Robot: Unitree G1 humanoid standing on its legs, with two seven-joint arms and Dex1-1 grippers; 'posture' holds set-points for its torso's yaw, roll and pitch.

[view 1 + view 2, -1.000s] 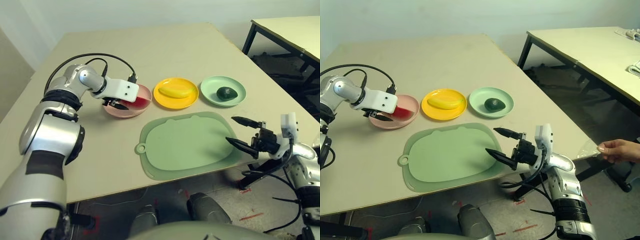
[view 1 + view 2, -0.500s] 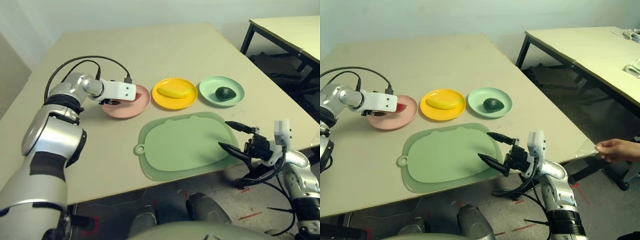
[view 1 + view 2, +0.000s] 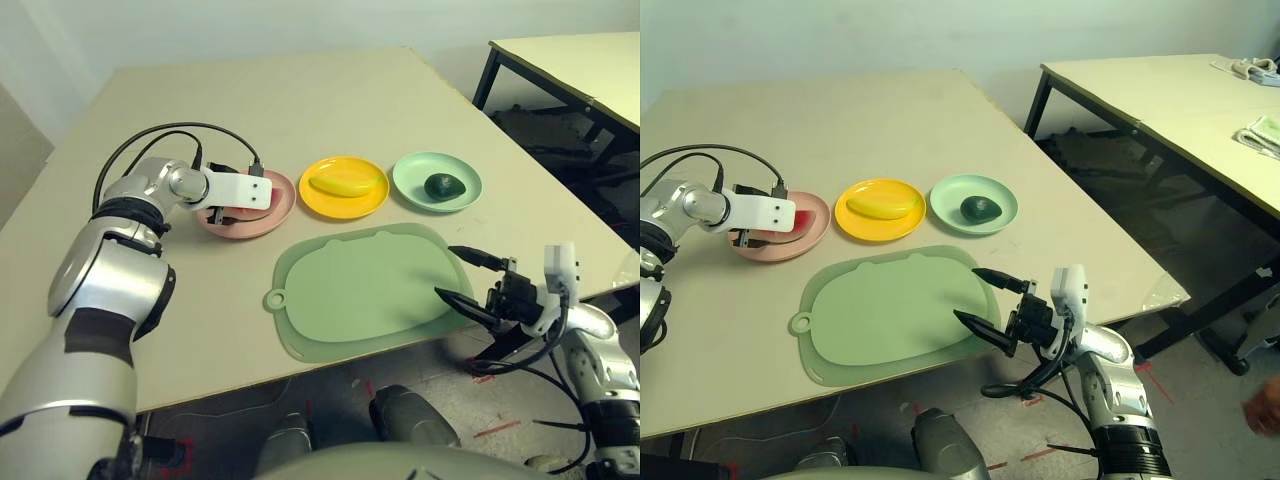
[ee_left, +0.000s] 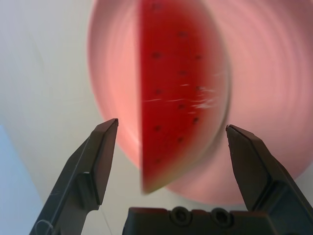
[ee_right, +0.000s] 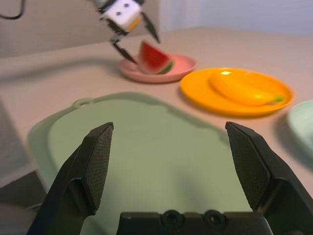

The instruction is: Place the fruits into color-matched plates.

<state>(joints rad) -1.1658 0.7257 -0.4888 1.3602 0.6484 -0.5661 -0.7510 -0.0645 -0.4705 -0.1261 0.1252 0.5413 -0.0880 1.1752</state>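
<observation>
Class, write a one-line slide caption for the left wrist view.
Open left end effector poised over a watermelon wedge resting on the pink plate.

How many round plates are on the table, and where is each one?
3, in a row behind the green mat: pink plate at the robot's left, yellow plate in the middle, mint green plate at the right.

both grippers' jaws spread wide.

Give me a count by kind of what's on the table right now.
Plates: 3, pink, yellow, mint green
Fruits: 3, watermelon wedge, banana, avocado
Green mat: 1
Total: 7
</observation>
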